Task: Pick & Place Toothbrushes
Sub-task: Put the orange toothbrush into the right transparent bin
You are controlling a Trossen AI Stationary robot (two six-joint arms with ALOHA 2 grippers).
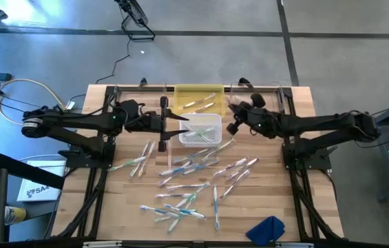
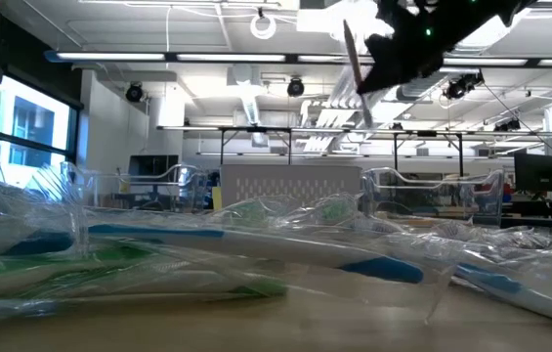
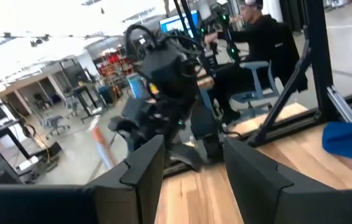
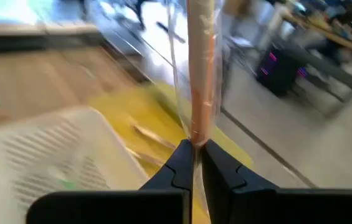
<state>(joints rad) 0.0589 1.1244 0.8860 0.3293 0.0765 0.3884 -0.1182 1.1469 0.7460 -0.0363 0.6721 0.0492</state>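
From my station, nearest the front edge of the pale wooden table (image 1: pixel 263 148) lies the folded blue cloth (image 1: pixel 266 228), then the scatter of thin, mostly white plastic toothbrushes (image 1: pixel 184 180) in clear wrappers, with green, blue and pink accents, spread over the middle of the boards. Beyond them sits the white slotted plastic basket (image 1: pixel 200 129), with a few pieces already inside, and behind it the flat yellow plastic tray (image 1: pixel 198 98), which holds a couple more.

My right gripper (image 4: pixel 194 151) hangs above the yellow tray's end of the table, fingers pinched tight on one wrapped white toothbrush with a pinkish-orange stripe (image 4: pixel 200 68), which stands upright from the fingertips. My left gripper (image 1: pixel 184 126) hovers over the white basket's left edge, fingers (image 3: pixel 143 163) parted and holding nothing.

My worry is the pinch: I have the brush by its very end, through slippery film, so it could swing or slide out and land outside either container. I also judge the two arms close enough over the basket to clip each other if both move at once. The loose wrappers look light and crinkly, easy to snag.
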